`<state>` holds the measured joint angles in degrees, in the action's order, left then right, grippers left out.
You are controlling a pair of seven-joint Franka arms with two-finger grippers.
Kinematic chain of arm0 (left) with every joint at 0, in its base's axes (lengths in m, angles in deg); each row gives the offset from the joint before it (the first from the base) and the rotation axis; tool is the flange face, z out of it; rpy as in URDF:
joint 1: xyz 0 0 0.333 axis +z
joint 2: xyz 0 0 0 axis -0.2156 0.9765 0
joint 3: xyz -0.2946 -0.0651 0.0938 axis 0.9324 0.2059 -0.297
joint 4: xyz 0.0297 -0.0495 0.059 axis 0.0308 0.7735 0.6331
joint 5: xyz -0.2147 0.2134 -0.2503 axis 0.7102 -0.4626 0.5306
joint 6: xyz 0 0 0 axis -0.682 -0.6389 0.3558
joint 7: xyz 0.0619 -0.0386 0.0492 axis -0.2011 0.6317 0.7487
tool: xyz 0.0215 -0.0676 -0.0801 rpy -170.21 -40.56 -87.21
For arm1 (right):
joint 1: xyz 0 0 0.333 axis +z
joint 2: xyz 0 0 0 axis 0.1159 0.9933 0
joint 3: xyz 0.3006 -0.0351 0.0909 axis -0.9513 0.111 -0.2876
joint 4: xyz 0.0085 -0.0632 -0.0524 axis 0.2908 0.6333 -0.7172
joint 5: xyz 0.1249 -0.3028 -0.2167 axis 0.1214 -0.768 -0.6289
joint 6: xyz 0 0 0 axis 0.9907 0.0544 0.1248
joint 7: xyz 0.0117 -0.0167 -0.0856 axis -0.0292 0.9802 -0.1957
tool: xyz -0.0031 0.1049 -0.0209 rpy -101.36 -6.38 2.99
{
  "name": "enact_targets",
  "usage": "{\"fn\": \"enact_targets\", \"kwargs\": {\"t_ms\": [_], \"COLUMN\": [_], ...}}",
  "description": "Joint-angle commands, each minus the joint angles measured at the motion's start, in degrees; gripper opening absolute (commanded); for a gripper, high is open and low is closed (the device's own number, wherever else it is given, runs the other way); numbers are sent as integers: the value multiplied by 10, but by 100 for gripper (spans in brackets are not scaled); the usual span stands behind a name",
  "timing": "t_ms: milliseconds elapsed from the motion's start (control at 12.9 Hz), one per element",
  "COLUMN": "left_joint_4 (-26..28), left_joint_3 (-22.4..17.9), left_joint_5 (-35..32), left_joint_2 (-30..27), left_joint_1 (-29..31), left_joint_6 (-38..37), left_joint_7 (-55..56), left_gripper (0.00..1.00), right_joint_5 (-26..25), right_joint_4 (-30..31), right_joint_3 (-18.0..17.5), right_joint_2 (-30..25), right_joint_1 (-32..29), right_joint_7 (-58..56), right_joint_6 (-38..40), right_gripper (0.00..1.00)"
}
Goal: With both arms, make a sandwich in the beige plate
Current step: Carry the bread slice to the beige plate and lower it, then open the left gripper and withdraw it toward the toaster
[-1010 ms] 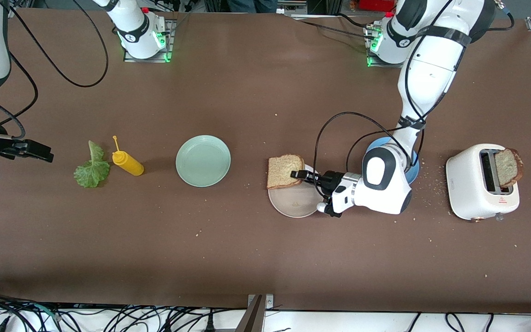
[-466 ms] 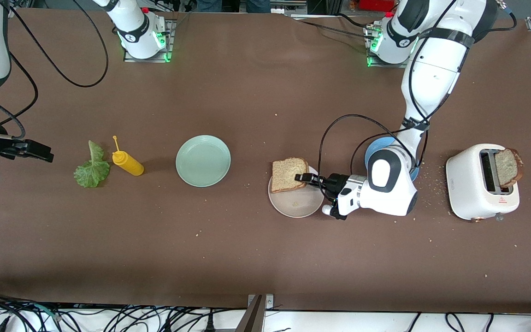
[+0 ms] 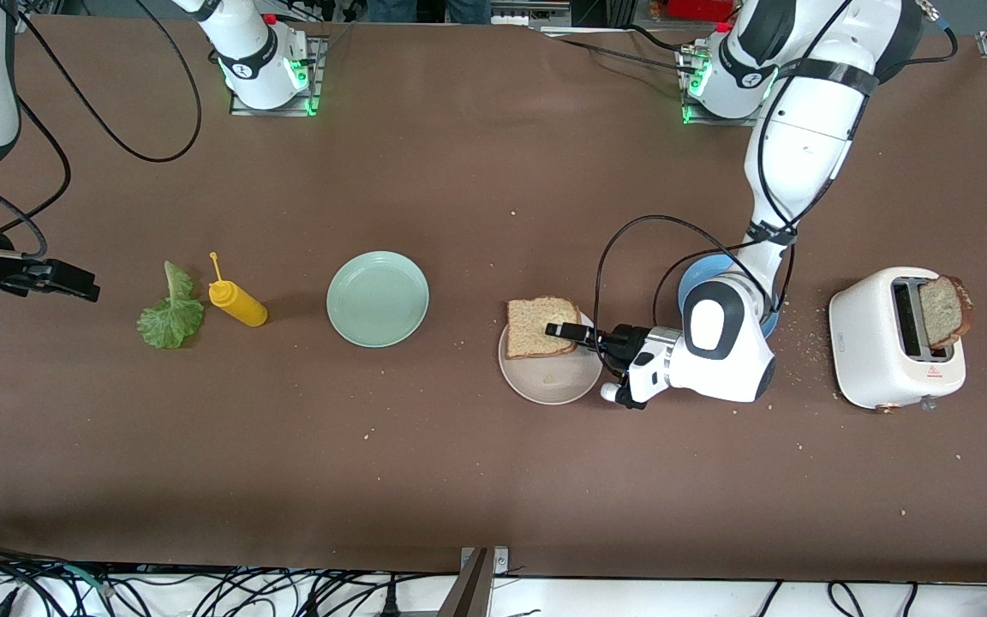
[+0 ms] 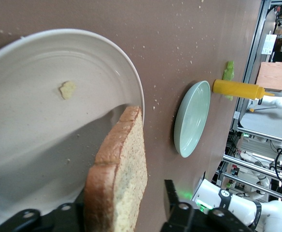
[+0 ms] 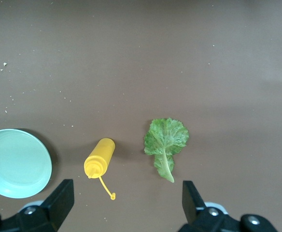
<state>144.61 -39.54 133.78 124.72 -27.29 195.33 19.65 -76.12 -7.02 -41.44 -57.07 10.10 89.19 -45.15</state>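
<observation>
Beige plate (image 3: 550,387) is the landmark: a toast slice (image 3: 539,326) now rests across its rim on the side farther from the front camera, lower than a second ago, when it hung above that edge. The left gripper (image 3: 564,331), just over the slice, has parted its jaws around it, so the first slice looks delivered. Toward the right arm's end of the table lie the lettuce leaf (image 3: 170,313) and the waiting right gripper (image 3: 65,281), jaws spread. Lettuce should come next.

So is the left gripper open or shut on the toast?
Open: in the left wrist view, a gap shows beside the toast slice between the left gripper fingers.
</observation>
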Motion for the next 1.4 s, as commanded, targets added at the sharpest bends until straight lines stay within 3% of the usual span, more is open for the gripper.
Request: {"fn": "enact_targets", "kwargs": {"t_ms": [0, 388, 699, 1165, 1320], "left_joint_4": [-13, -17, -18, -19, -20], "left_joint_3": [-17, -46, -65, -69, -66], "left_joint_5": [-21, -110, -278, -444, -522], "left_joint_2": [-1, -20, -78, -167, -183], "left_joint_1": [-6, 7, 10, 108, 114], "left_joint_6": [21, 17, -1, -139, -164], "left_joint_7": [16, 32, 133, 181, 180], "left_gripper": [100, 100, 100, 100, 100], "right_joint_5": [11, 11, 11, 11, 11], "right_joint_4": [-5, -5, -4, -4, -4], "right_joint_3": [-1, -1, -1, 0, 0], "right_joint_2": [0, 0, 0, 0, 0], "right_joint_1": [-4, -4, -5, -5, -5], "right_joint_7": [-9, -9, -9, -9, -9], "right_joint_6": [8, 8, 8, 8, 8], "right_gripper": [100, 100, 100, 100, 100]}}
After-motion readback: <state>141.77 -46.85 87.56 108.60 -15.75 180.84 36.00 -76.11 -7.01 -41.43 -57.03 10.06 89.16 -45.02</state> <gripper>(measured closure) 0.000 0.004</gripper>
